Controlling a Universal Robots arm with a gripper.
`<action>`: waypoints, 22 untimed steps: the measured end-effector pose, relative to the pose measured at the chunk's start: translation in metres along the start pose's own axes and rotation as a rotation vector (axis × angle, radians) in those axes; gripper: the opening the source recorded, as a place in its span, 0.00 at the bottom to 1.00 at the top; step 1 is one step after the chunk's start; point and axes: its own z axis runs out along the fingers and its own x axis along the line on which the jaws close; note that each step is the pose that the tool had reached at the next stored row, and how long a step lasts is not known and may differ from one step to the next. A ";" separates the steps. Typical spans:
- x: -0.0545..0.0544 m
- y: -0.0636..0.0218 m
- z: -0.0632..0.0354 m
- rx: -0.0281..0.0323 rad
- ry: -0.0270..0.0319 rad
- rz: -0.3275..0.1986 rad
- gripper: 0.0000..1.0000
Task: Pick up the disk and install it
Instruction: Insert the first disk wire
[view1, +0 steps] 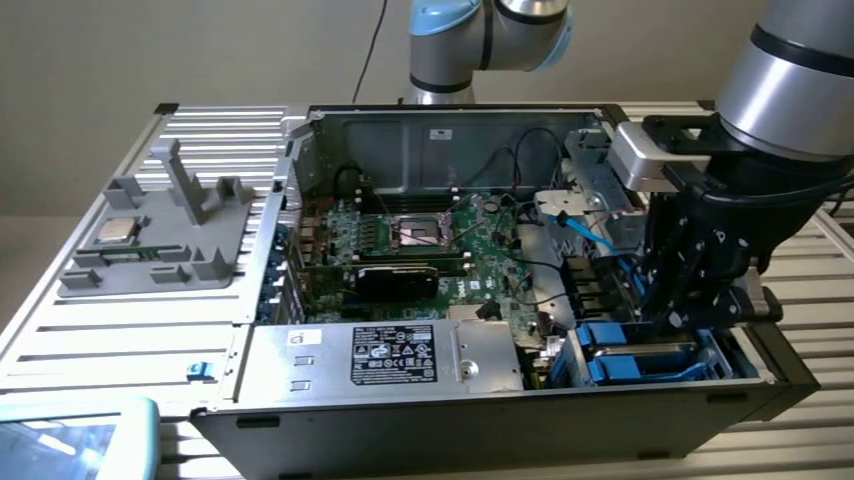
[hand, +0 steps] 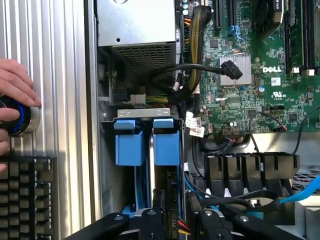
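Slatted metal tabletop carries an open computer case in front of a plain beige wall. Low in the case, toward the lower right of the exterior frame, the disk sits in the drive bay, its bright blue bracket showing beside a second blue carrier. In the wrist view the two blue handles stand side by side at centre frame, and the disk is the one nearer the motherboard.

Directly above the bay hangs the gripper, a black assembly on the silver arm at the exterior view's right. Its black fingers appear along the lower edge of the wrist frame, and whether they clasp anything cannot be told.

Just beside the bay, at lower centre of the exterior frame, lies the silver power supply with its black label. Behind it spreads the green motherboard. On the exterior view's left, a grey fixture holds a small processor chip. At the left edge of the wrist frame, a person's hand rests on a round knob above a keyboard.
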 end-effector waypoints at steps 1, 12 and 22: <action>0.000 0.0000 -0.0032 0.0001 0.0013 0.000 0.31; 0.003 0.0001 -0.0501 0.0007 0.0133 0.000 0.31; -0.005 0.0027 -0.0669 0.0041 0.0745 0.000 0.31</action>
